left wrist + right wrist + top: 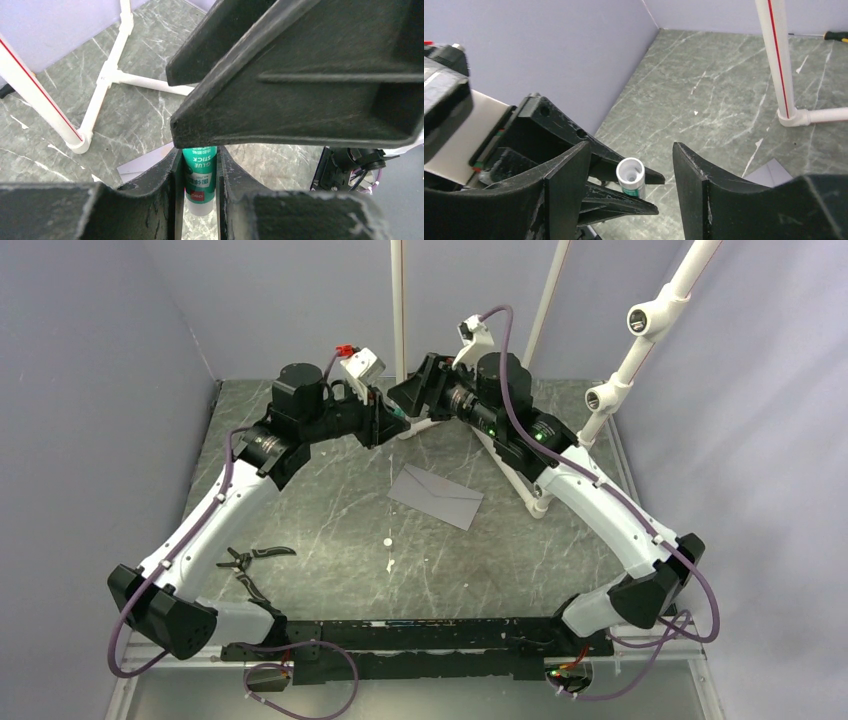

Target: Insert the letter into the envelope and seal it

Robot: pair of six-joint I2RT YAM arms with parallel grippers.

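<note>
The grey envelope (435,495) lies flat on the table's middle, flap closed; its corner shows in the left wrist view (142,166) and the right wrist view (769,172). The tan letter is not in view. My left gripper (393,416) is raised at the back and is shut on a green glue stick (200,172), whose white end shows in the right wrist view (630,175). My right gripper (412,396) is open and faces the left one closely. Its two jaws stand either side of the glue stick's end without touching it (630,147).
A white pipe frame (400,300) stands at the back, its foot near both grippers (107,75). Black pliers (255,558) lie at the left front. Two small white bits (387,541) lie in front of the envelope. A screwdriver (836,35) lies by the far wall.
</note>
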